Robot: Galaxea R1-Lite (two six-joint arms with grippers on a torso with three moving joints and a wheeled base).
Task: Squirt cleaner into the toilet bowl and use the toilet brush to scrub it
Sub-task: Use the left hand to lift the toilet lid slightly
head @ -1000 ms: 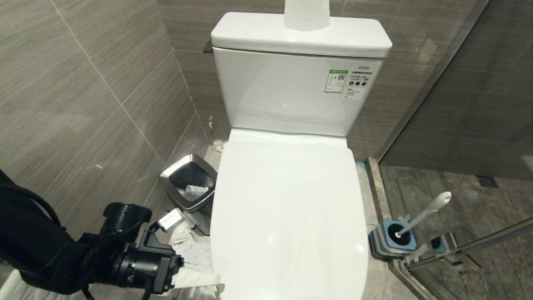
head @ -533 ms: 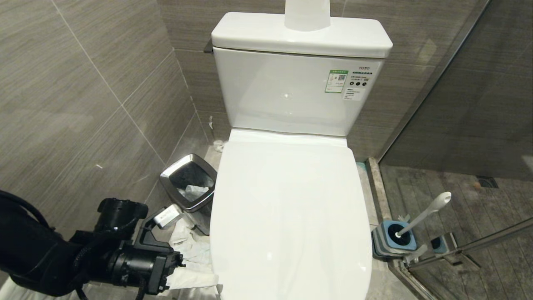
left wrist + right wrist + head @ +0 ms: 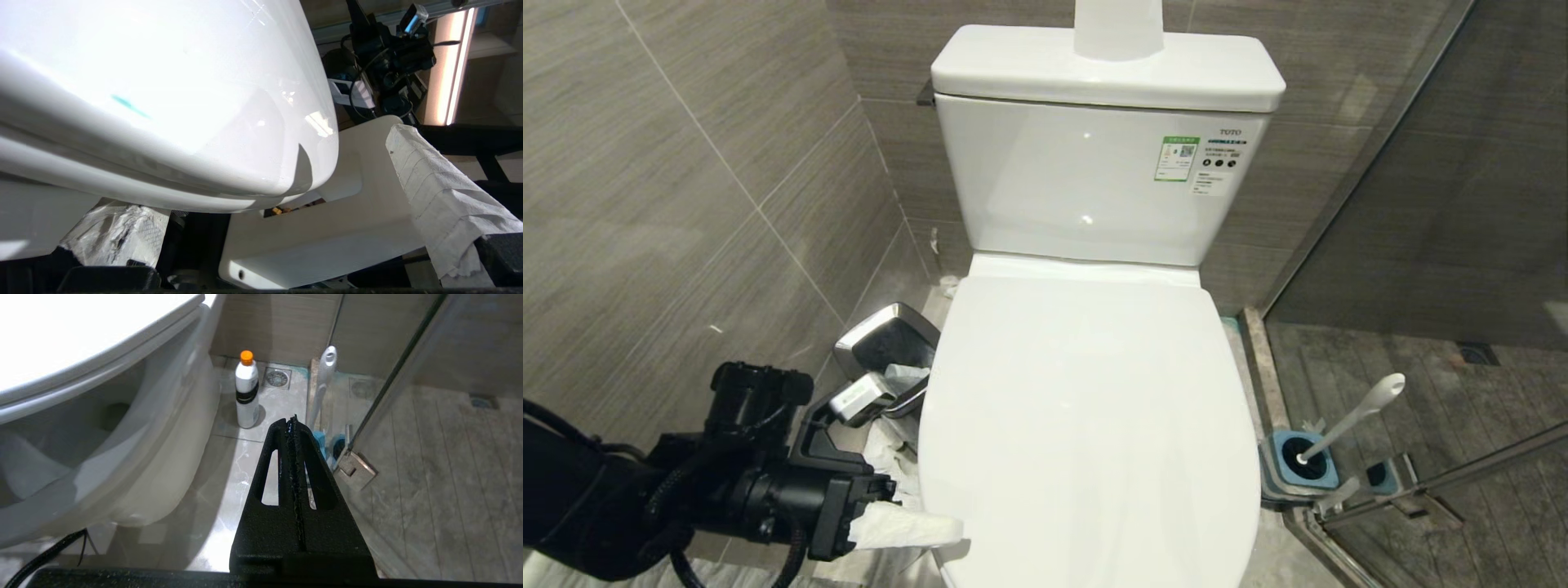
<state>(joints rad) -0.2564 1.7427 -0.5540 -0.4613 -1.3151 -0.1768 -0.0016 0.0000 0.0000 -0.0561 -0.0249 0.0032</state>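
Now my left gripper (image 3: 907, 523), jaws wide and paper-wrapped, has edged in against the front-left rim of the lid (image 3: 1086, 425), which is raised partway off the bowl (image 3: 163, 122). I judge lid-lifting is already under way. Brush (image 3: 1347, 420) stands in its holder (image 3: 1298, 474), well off beyond the lid. Right gripper (image 3: 292, 428) parked, closed, with a bottle (image 3: 246, 394) ahead on the floor.
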